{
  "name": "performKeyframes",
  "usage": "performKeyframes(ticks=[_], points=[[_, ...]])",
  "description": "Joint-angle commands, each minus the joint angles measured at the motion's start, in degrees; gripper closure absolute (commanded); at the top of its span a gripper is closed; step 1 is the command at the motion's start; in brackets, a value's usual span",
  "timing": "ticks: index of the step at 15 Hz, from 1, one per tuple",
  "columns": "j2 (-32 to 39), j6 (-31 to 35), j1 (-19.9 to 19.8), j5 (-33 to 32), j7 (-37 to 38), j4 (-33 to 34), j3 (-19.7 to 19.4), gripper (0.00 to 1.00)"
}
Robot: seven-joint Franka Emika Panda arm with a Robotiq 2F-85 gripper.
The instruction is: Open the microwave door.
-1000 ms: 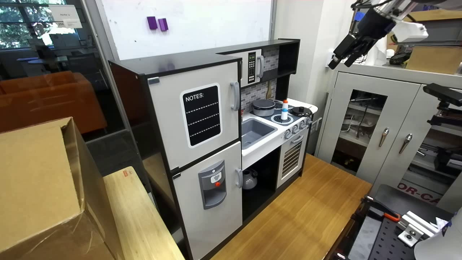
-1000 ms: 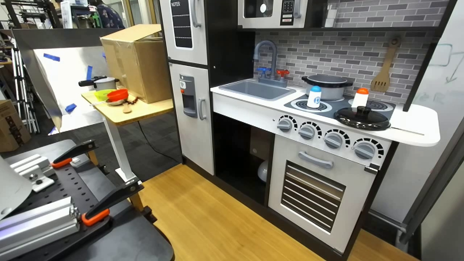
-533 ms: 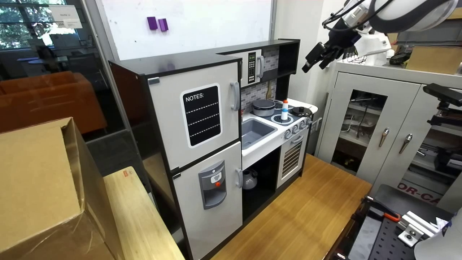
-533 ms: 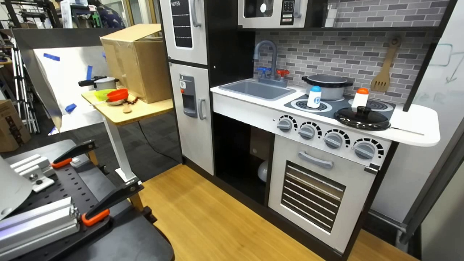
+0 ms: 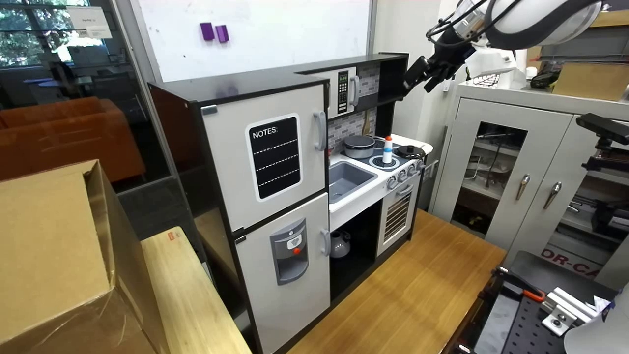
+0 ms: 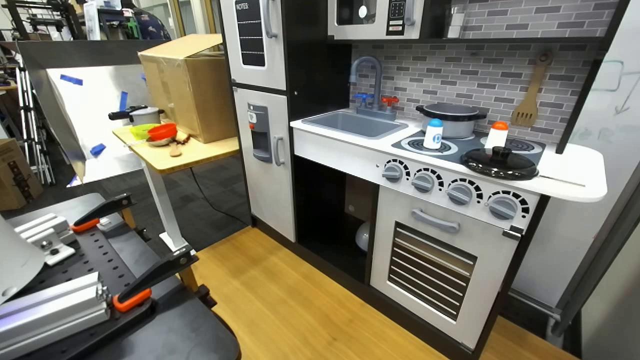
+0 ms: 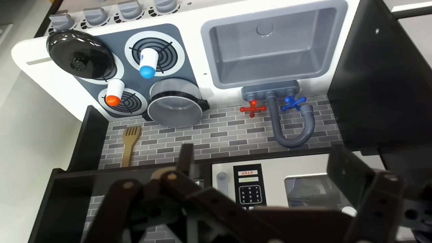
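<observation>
The microwave door [image 6: 378, 25] is white with a dark window and sits closed in the black upper case. It also shows in an exterior view [image 5: 334, 91] and in the wrist view [image 7: 274, 182]. Its grey handle [image 5: 355, 90] is upright beside the black keypad; the wrist view shows the handle [image 7: 222, 182] partly covered by my gripper. My gripper [image 5: 417, 88] is open and empty. In the wrist view my gripper [image 7: 262, 150] has its jaws wide apart, with handle, keypad and part of the window between them.
Below the microwave are the faucet [image 6: 372, 75], sink [image 7: 270, 44] and grey pot [image 7: 175, 108]. Two shakers stand on the stove, one blue-topped [image 6: 433, 135], one orange-topped [image 6: 497, 135]. The fridge [image 5: 226, 147] juts out beside the microwave. A black shelf [image 5: 393, 78] adjoins it.
In an exterior view my gripper has moved left toward the toy kitchen, nearer the microwave. The microwave door has not moved.
</observation>
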Motion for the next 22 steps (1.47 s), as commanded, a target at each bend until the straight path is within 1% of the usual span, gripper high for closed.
performKeyframes(ticks=[1,2,4,6,10,13,15,19,22], points=[[0.04,-0.10,-0.62,0.73,-0.53,0.07,0.63,0.00],[0.07,-0.65,-0.42,0.76,-0.87,0.22,0.52,0.00],[0.61,0.35,1.59,1.70,-3.48,0.44,-0.70,0.00],[3.25,4.84,0.97,0.64,-2.88,1.54,0.17,0.00],[9.91,17.57,-0.59,-0.05,-0.53,4.46,1.57,0.00],[14.37,23.04,-0.39,0.30,-0.36,6.21,1.71,0.00],[16.76,24.48,-0.22,0.46,-0.30,6.98,1.85,0.00],[20.55,25.42,0.53,1.09,0.31,9.08,1.96,0.00],[23.45,25.91,0.39,1.17,0.78,11.41,2.04,0.00]])
